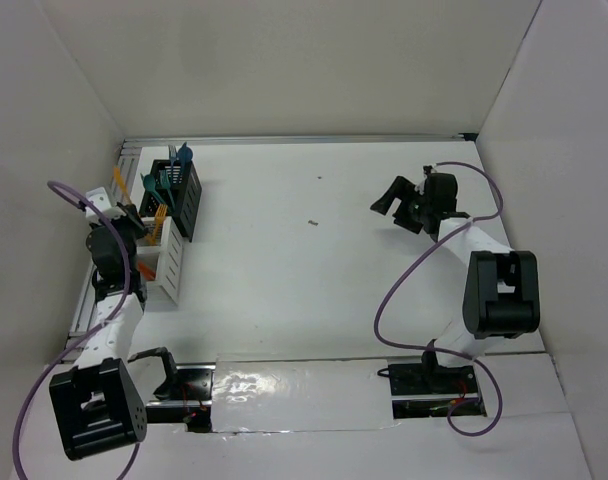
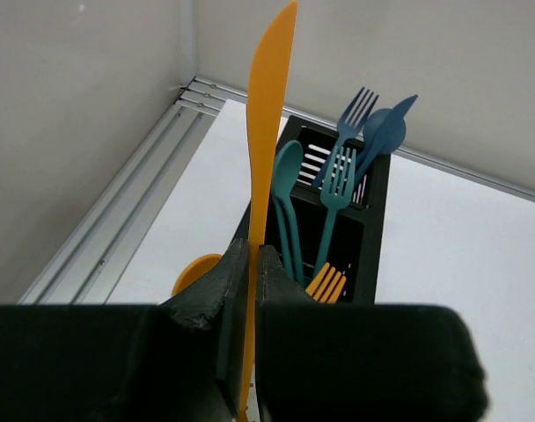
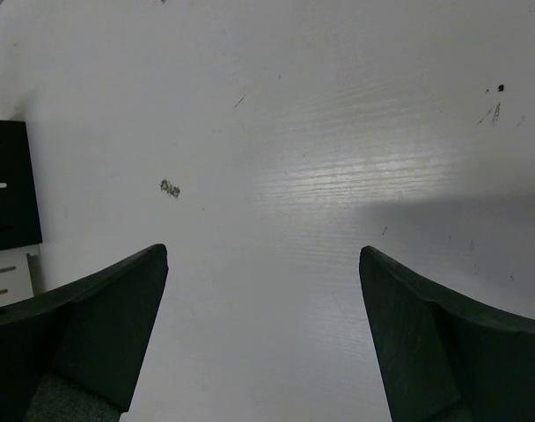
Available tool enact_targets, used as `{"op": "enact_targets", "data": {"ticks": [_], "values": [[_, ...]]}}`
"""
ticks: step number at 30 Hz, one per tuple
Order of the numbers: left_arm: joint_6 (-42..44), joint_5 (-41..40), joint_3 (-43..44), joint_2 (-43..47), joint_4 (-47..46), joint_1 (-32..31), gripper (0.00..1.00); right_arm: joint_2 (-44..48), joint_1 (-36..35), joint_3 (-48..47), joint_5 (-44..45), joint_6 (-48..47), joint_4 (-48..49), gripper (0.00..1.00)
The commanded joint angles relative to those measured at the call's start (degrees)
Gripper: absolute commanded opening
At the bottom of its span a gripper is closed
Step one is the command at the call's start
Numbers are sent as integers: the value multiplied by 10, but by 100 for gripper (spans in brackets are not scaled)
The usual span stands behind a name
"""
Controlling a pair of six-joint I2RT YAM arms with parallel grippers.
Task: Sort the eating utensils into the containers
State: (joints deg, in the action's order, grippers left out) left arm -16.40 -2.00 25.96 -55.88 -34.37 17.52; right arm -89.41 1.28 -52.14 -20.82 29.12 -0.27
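Observation:
My left gripper (image 2: 252, 264) is shut on an orange knife (image 2: 267, 132), which stands upright with its blade pointing up. From above, the left gripper (image 1: 134, 215) sits at the table's left side, right beside the containers. Just beyond the knife is the black mesh bin (image 2: 373, 229), holding teal spoons (image 2: 285, 176), a teal fork (image 2: 338, 180) and a blue fork (image 2: 360, 105). Orange fork tines (image 2: 327, 281) and an orange spoon bowl (image 2: 195, 272) show near my fingers. The white bin (image 1: 164, 265) holds orange utensils. My right gripper (image 3: 263, 255) hangs open over bare table, nothing between its fingers.
A metal rail (image 1: 104, 260) runs along the left wall and the back edge. White walls close in the left, back and right. A small dark speck (image 1: 311, 222) lies mid-table. Purple cables loop beside both arms.

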Motion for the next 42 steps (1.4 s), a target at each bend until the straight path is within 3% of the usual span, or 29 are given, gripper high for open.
{"op": "enact_targets", "data": {"ticks": [1,6,10,14,19,20,22,24,25,26,27,29,32,38,42], "values": [[16,2,-11,-8,-84,-15,17,-10,3,-24,-5,-4,28,95],[17,-20,-27,2,-98,-20,23,-11,3,-30,-10,-5,28,95],[27,-28,-21,35,-82,-18,35,-12,3,-30,-10,-6,28,97],[30,-17,3,59,-55,-18,57,-10,4,-30,-21,-6,28,98],[16,9,58,82,4,-17,74,-2,3,-36,-21,-13,28,99],[16,29,89,92,35,-14,80,-1,3,-41,-21,-20,28,99],[29,72,131,94,76,-12,82,5,4,-52,-21,-30,22,99],[38,146,217,82,186,-9,84,7,4,-64,-26,-48,22,100],[38,172,264,61,249,-9,84,19,3,-64,-26,-52,22,100],[50,227,311,47,375,-12,87,27,4,-64,-33,-65,37,100],[63,256,387,36,448,-12,94,37,4,-64,-39,-73,37,100],[94,297,447,2,553,-13,100,67,3,-59,-28,-91,37,100],[76,299,430,23,575,-24,100,113,2,-49,1,-105,23,100],[21,413,240,193,441,-70,100,264,-9,38,47,-109,60,100],[15,462,195,210,458,-83,100,342,-33,91,72,-101,54,100]]}}
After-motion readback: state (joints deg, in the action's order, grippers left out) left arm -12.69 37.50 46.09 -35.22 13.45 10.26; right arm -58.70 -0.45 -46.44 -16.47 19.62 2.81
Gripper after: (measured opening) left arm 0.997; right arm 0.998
